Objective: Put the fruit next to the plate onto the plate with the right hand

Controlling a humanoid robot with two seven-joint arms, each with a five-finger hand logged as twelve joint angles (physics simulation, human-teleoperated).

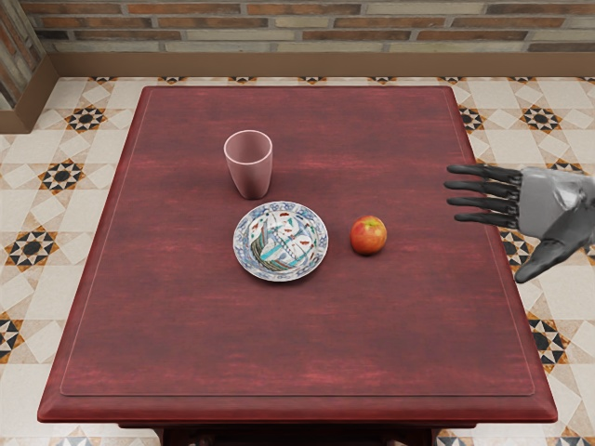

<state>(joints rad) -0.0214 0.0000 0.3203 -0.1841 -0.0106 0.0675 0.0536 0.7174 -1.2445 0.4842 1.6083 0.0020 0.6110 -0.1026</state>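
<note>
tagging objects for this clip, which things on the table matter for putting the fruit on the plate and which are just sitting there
Part of the job:
apple, right of the plate, not yet on it
plate, patterned
right hand, fingers spread, holding nothing

Just lying about:
pink cup, upright behind the plate

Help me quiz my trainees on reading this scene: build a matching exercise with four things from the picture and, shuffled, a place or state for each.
Column one:
1. apple
2. cup
3. plate
4. right hand

Column two:
A. pink, upright, just beyond the plate
B. at the right edge of the table, fingers spread, holding nothing
C. blue-and-white pattern, nothing on it
D. on the table to the right of the plate, apart from it

Pairs: 1-D, 2-A, 3-C, 4-B
</note>
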